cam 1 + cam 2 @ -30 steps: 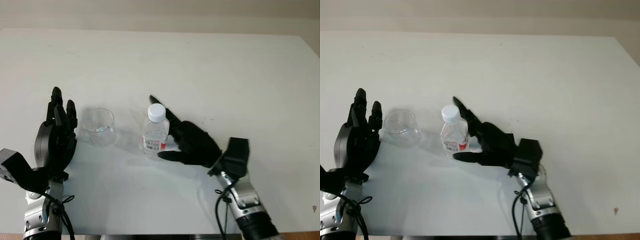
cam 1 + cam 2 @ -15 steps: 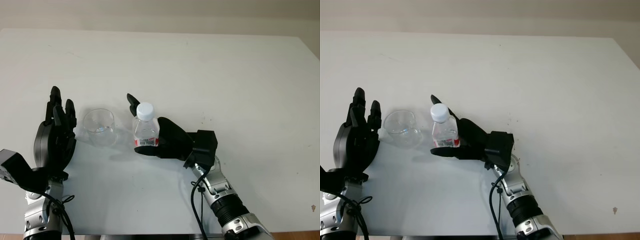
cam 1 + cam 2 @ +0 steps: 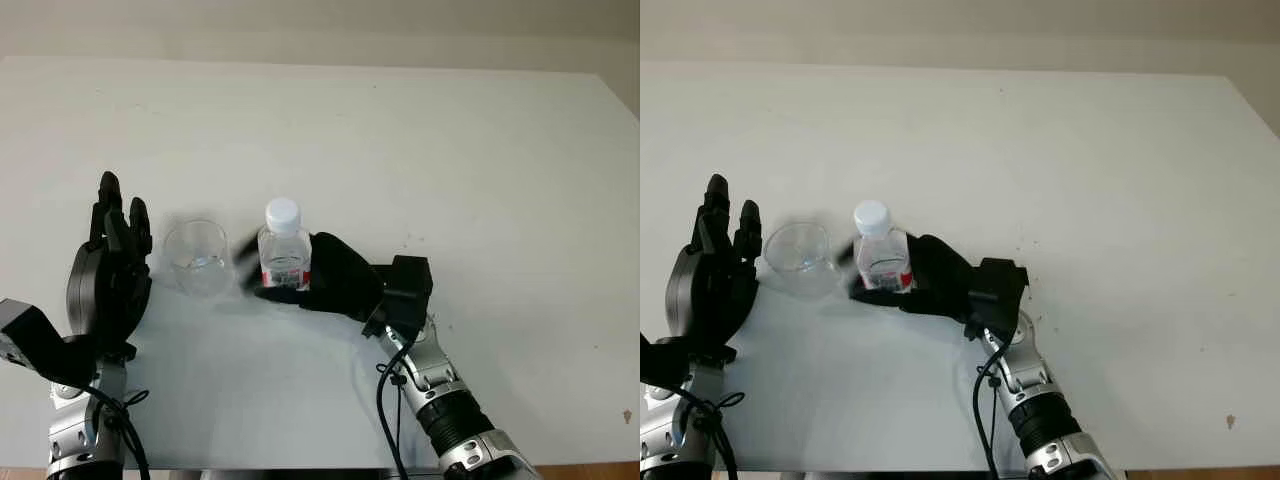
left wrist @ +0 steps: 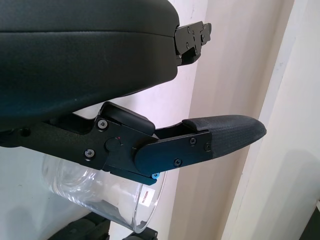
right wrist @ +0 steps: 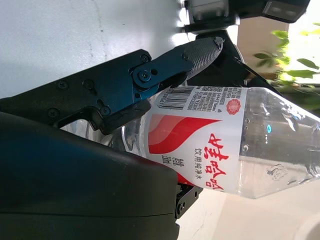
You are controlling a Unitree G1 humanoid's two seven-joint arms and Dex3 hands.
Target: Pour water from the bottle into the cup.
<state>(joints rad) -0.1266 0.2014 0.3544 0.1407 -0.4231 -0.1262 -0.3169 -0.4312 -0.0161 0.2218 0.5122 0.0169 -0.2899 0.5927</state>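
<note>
**Securing the bottle before the pour**

Your right hand (image 3: 325, 283) is clamping around the labelled middle of the capped water bottle (image 3: 283, 258), which is standing upright on the white worktop (image 3: 420, 150). The clear cup (image 3: 197, 257) is sitting just beside it at nine o'clock. Your left hand (image 3: 108, 280) is hovering open at nine o'clock of the cup, holding nothing. You are wanting a firm wrap on the label before any lift. The white cap (image 3: 283, 213) is on, so nothing will pour until it comes off.

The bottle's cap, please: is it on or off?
On: the white cap sits atop the upright bottle, which the right hand grasps.
</note>
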